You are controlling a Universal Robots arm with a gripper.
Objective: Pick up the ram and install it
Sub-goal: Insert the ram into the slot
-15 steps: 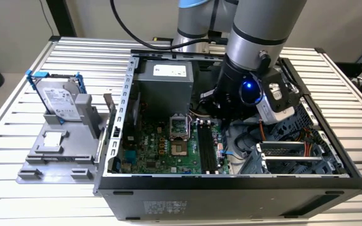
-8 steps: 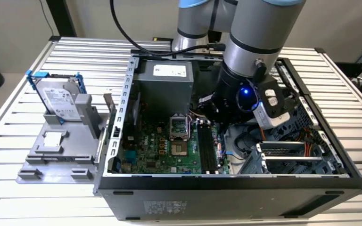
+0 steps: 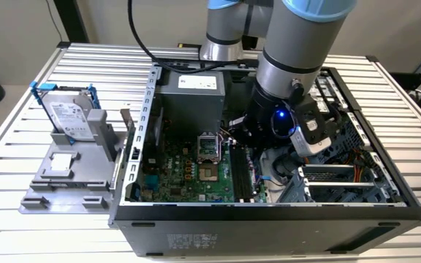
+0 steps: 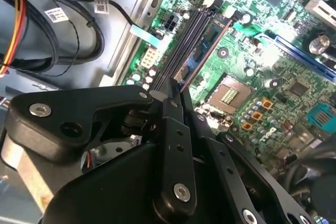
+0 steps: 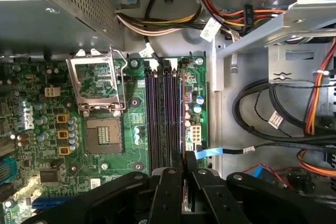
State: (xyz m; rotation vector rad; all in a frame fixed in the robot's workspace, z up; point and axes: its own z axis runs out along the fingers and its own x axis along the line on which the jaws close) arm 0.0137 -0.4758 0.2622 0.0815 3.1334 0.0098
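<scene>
The ram [image 4: 202, 58] is a thin dark stick seen edge-on, running out from my fingertips along the outermost of the long black slots [image 4: 178, 51] on the green motherboard [image 4: 262, 72]. In both wrist views my gripper [image 4: 176, 85] is shut on its near end. The first wrist view has the gripper [image 5: 184, 157] at the slots' [image 5: 160, 119] near end, with the ram [image 5: 181, 124] lined up over the slot closest to the board's edge. I cannot tell whether it is seated or just above the slot. In the exterior view the arm reaches down inside the open computer case [image 3: 269, 211], over the motherboard [image 3: 188, 175].
A hard drive in a blue-handled frame [image 3: 68, 118] stands on a grey fixture [image 3: 72, 181] to the exterior view's left of the case. The power supply [image 3: 192, 96], the CPU socket [image 5: 102, 135] and black and coloured cable bundles [image 5: 273, 114] crowd the slots inside the case.
</scene>
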